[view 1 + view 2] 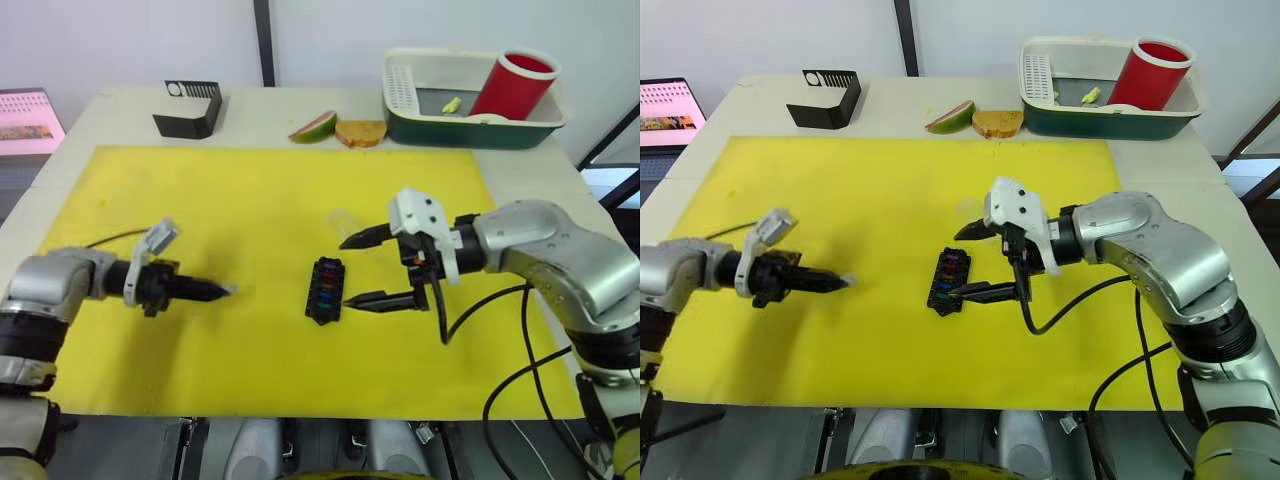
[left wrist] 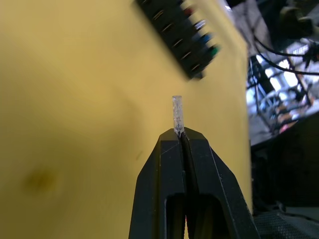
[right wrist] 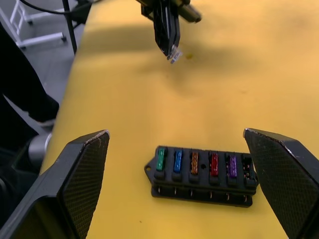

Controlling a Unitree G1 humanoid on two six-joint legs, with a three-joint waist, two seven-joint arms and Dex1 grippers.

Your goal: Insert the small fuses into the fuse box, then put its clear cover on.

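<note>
The black fuse box (image 1: 325,290) lies on the yellow mat (image 1: 250,190) near its middle. Its slots hold green, blue, orange, red and purple small fuses (image 3: 194,163); the end slot beside the purple one looks empty. My right gripper (image 1: 347,272) is open, its two fingers spread on the box's right side, one toward each end. My left gripper (image 1: 222,291) hovers to the left of the box, shut on a clear fuse (image 2: 177,113) that sticks out of its tips. A faint clear cover (image 1: 342,218) lies just behind the box, under the right gripper's far finger.
A black angled stand (image 1: 190,108) sits at the back left. A fruit slice (image 1: 313,127) and a piece of bread (image 1: 361,132) lie behind the mat. A green and white bin (image 1: 470,110) with a red cup (image 1: 512,85) stands at the back right.
</note>
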